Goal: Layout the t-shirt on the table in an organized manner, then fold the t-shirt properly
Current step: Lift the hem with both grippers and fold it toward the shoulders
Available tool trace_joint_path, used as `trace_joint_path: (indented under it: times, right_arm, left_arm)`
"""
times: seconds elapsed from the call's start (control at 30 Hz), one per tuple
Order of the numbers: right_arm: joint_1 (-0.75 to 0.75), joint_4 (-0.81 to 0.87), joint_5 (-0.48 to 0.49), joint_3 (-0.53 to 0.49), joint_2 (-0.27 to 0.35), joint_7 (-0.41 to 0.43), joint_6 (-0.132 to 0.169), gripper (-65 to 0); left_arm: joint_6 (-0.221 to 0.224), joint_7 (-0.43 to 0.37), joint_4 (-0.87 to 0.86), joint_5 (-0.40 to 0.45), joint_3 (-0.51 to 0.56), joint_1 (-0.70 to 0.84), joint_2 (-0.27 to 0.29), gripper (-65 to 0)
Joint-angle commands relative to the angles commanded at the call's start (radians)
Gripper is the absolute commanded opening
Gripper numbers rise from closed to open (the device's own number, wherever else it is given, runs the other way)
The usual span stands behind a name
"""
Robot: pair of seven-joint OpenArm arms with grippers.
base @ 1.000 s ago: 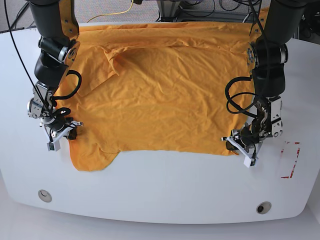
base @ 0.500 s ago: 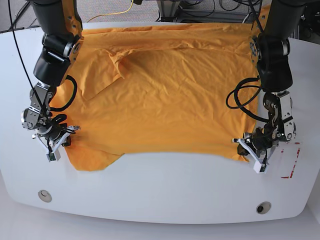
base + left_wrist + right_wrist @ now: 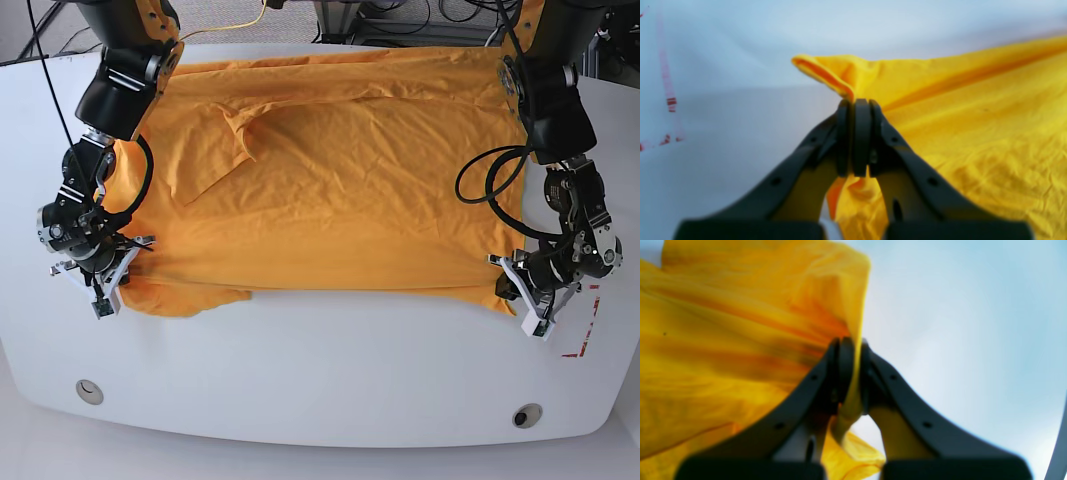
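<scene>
Glossy white, with curved edges, the worktop (image 3: 320,380) carries a bright orange-yellow, wrinkly cotton t-shirt (image 3: 330,190) spread wide across its far half, from about 9 o'clock to 3 o'clock in the base view. The cloth's far edge lies along the worktop's 12 o'clock rim, and its near hem runs roughly straight across the middle. A folded flap of fabric shows toward 11 o'clock on the cloth.

At the hem's 8 o'clock corner the right gripper (image 3: 105,285) has its dark jaws clenched on the t-shirt; the right wrist view shows a thin fold of yellow cloth (image 3: 855,373) pinched between them, with fabric trailing off toward 10 o'clock. At the 4 o'clock corner the left gripper (image 3: 530,300) likewise clamps the hem; in the left wrist view its jaws meet on a raised, folded corner (image 3: 826,71), the rest of the shirt stretching away toward 3 o'clock.

Just beside the left gripper, at 4 o'clock, sits a red-marked rectangle (image 3: 583,320). Two round grommet holes lie near the worktop's front edge, one at 7 o'clock (image 3: 89,391), one at 5 o'clock (image 3: 527,414). Black cables (image 3: 485,185) loop from the left arm over the shirt's edge.
</scene>
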Motion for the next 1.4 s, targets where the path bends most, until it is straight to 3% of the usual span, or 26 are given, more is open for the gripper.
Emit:
trace_joint_path:
  times: [0.2, 0.57, 0.9, 1.2, 1.3, 1.4]
  right_arm:
    - [-0.098, 0.149, -0.003, 0.005, -0.032, -0.058, 0.0, -65.0]
    - [-0.264, 0.368, 0.002, 0.006, -0.035, -0.147, 0.0, -64.5]
    - [-0.353, 0.387, 0.0, 0.006, -0.063, -0.147, 0.0, -64.4]
    - [-0.387, 0.384, -0.006, 0.006, -0.092, -0.147, 0.0, -64.2]
    - [-0.396, 0.382, -0.006, 0.006, -0.094, -0.147, 0.0, -60.6]
    - [-0.4, 0.382, -0.008, 0.006, -0.095, -0.147, 0.0, -45.5]
  left_arm:
    - [-0.001, 0.081, 0.12, 0.002, 0.0, 0.083, -0.003, -65.0]
    - [-0.001, 0.236, 0.328, 0.005, -0.002, 0.253, -0.031, -65.0]
    - [-0.001, 0.359, 0.479, 0.005, -0.002, 0.377, -0.041, -65.0]
    - [-0.001, 0.363, 0.516, 0.002, -0.002, 0.476, -0.041, -65.0]
    - [-0.001, 0.363, 0.516, 0.002, 0.0, 0.503, -0.041, -57.1]
    - [-0.001, 0.363, 0.517, 0.006, 0.0, 0.525, -0.043, -43.3]
